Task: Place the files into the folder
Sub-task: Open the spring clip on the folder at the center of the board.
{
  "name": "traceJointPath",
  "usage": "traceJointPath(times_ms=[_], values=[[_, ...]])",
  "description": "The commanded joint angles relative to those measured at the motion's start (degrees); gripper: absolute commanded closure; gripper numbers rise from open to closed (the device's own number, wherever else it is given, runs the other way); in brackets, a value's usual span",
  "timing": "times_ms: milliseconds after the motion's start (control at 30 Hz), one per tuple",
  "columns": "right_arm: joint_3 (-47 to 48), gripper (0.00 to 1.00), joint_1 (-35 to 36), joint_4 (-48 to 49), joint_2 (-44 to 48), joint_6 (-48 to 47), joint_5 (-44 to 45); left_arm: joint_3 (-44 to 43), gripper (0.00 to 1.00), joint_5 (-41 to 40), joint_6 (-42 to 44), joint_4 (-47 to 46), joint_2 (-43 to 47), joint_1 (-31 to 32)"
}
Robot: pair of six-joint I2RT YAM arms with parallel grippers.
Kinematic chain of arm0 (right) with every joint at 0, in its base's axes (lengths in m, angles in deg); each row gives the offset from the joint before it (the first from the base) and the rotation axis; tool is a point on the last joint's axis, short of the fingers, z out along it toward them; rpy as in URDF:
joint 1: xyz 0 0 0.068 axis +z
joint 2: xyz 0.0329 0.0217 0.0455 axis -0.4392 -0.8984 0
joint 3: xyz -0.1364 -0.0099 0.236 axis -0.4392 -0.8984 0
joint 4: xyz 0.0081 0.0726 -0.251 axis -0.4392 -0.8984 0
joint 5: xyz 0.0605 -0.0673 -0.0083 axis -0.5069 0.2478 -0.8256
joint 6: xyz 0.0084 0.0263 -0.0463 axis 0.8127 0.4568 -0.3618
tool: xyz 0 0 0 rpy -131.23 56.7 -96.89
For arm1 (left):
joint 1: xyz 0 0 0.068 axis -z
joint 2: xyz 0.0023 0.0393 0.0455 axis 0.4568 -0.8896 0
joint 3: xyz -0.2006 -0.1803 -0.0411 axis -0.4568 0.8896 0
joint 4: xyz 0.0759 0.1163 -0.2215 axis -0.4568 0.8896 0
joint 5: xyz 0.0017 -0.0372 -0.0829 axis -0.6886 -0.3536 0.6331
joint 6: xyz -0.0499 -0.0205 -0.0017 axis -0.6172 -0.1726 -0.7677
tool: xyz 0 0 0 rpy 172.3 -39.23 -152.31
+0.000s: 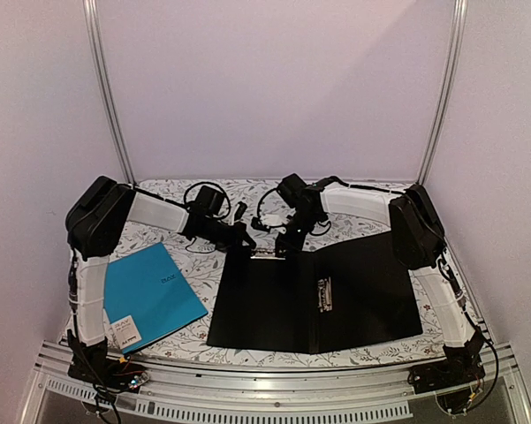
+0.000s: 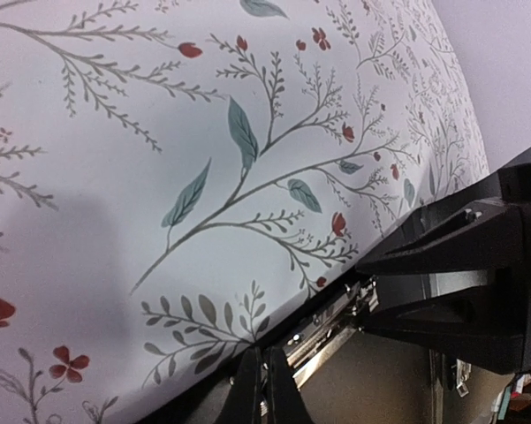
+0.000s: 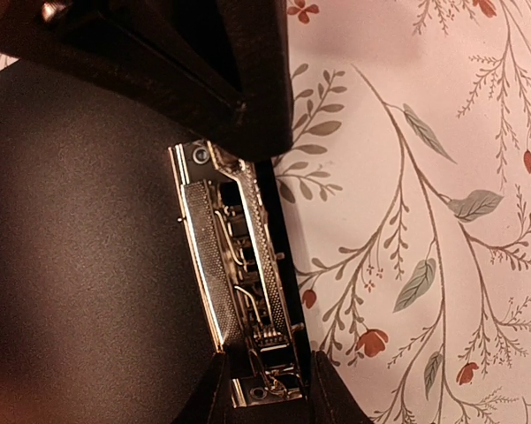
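Note:
The black folder (image 1: 274, 305) lies open and flat on the flowered tablecloth, its silver clip (image 1: 267, 253) at the far edge. My right gripper (image 3: 265, 389) is shut on the right end of the clip (image 3: 234, 274), one finger on each side. My left gripper (image 2: 263, 389) is shut with its fingertips pressed together, low at the folder's edge beside the other end of the clip (image 2: 331, 331). Seen from above, the left gripper (image 1: 241, 237) and right gripper (image 1: 287, 243) nearly meet over the clip. The files are out of view.
A teal-blue folder (image 1: 150, 296) lies closed at the near left, beside the left arm's base. Cables loop on the cloth behind both wrists. Metal frame posts stand at the back corners, and a rail runs along the near edge.

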Motion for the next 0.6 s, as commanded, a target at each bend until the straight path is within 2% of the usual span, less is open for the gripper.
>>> traceJointPath(times_ms=[0,567], values=[[-3.1,0.83,0.2,-2.2,-3.5,2.1,8.2,4.1,1.00,-6.5,-0.7,9.2,-2.5,2.2],[-3.2,0.89,0.2,-2.7,-3.4,6.2,10.8,8.4,1.00,-10.7,-1.9,9.9,-2.9,4.0]])
